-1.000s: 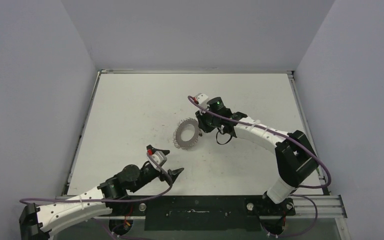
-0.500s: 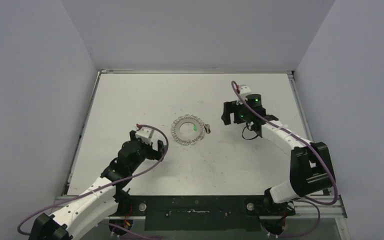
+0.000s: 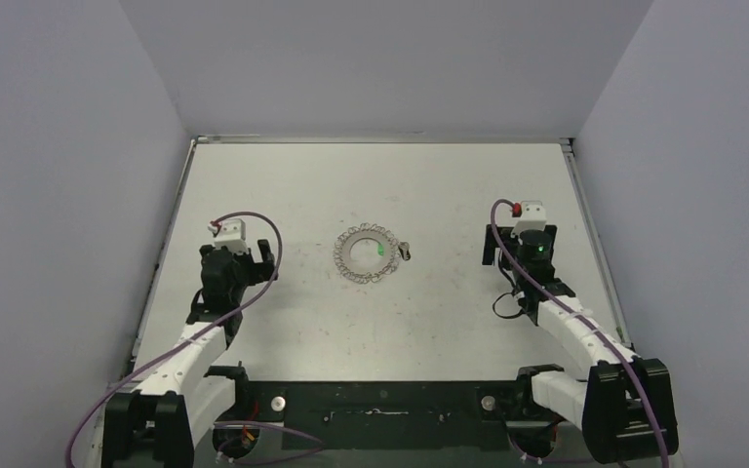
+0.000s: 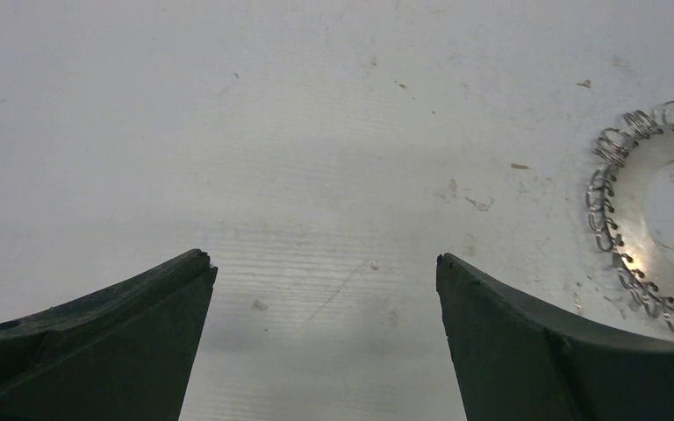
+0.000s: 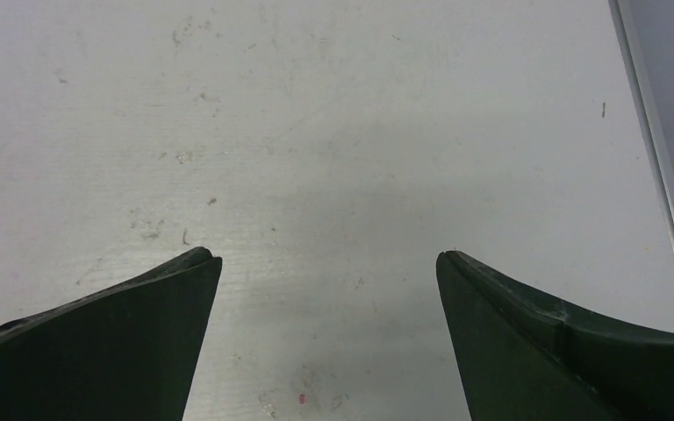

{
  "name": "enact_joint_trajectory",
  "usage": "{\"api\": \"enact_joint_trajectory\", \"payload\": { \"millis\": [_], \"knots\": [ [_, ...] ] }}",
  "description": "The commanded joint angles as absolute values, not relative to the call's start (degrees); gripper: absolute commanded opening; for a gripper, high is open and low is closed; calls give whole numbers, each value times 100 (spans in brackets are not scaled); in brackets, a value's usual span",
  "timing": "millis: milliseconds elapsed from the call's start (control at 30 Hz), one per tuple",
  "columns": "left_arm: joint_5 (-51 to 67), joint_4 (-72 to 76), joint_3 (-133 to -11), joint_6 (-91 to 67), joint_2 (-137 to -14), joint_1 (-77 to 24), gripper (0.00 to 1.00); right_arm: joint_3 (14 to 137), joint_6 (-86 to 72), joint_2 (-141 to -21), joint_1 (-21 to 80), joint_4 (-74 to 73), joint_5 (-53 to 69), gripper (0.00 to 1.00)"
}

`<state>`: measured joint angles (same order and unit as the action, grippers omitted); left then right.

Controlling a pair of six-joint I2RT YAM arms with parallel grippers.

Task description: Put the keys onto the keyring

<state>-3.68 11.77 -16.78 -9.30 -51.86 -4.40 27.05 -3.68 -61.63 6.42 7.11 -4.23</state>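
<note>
The left claw [image 4: 323, 259] and right claw [image 5: 328, 254] gape wide, empty. Between them the keyring [image 3: 342, 255] lies flat on the desk [image 3: 283, 185], with the keys [image 3: 381, 249] at its rim on the right claw's side.

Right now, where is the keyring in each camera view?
Top external: the keyring lies in the middle of the table.
Left wrist: keyring at the right edge, partly cut off.
Right wrist: not in view.
Shared landmark: the scuffed white table.
</note>
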Motion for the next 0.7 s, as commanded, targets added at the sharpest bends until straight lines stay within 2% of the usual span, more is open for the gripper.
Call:
{"api": "enact_joint_trajectory", "payload": {
  "millis": [0, 133, 233, 367, 567, 667],
  "knots": [
    [-447, 2957, -1563, -504, -5839, -229, 97, 2331, -282, -6422, 645, 2080, -944, 100],
    [-529, 4422, -1077, -163, -6649, -220, 97, 2033, -174, -6915, 651, 2938, -1033, 100],
    [-548, 4658, -1145, 63, -6933, -196, 97, 1958, -186, -7409, 653, 3491, -1198, 100],
    [-414, 5848, -1020, 456, -7654, -143, 97, 2033, -145, -7813, 662, 3940, -1324, 100],
    [-172, 7586, -1099, 491, -9405, -27, 97, 1979, -118, -8382, 647, 4964, -1510, 100],
    [-95, 6580, -1307, 329, -8995, -33, 97, 2071, -101, -9288, 655, 5605, -1367, 100]
  ]
}}
